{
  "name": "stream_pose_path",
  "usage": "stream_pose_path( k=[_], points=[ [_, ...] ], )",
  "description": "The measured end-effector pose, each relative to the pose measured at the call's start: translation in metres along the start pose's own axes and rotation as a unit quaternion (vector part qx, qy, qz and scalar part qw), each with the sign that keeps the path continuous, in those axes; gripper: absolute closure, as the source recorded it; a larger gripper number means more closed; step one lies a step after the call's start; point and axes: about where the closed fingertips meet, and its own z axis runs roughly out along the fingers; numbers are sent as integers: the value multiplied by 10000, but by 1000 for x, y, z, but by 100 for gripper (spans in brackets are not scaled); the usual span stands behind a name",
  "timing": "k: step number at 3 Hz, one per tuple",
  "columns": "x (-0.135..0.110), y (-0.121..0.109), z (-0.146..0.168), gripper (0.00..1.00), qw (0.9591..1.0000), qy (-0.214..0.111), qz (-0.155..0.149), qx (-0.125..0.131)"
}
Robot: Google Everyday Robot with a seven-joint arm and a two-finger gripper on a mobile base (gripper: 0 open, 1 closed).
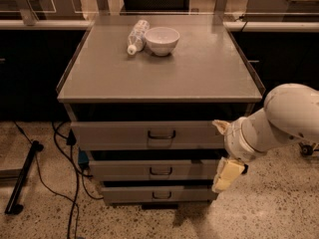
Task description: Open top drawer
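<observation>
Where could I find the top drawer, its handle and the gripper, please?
top drawer [109, 134]: camera view, bare grey front left of centre.
handle [161, 134]: camera view, middle of the dark loop.
gripper [223, 179]: camera view, cream tip, right of the middle drawer [119, 171].

One camera view, high and in front, tilted down, mid-range. The desk [164, 78] lies up-left of the tool [225, 153], which sits low right.

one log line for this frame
top drawer: handle ungrasped | gripper: right of drawer fronts, level with middle drawer | cabinet top: bowl, bottle lying
</observation>
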Motion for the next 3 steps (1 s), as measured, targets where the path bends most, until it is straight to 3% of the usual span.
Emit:
stream_pose_path(
  k=[3],
  points=[
    [9, -8, 9, 0, 9996, 207, -132, 164]
  ],
)
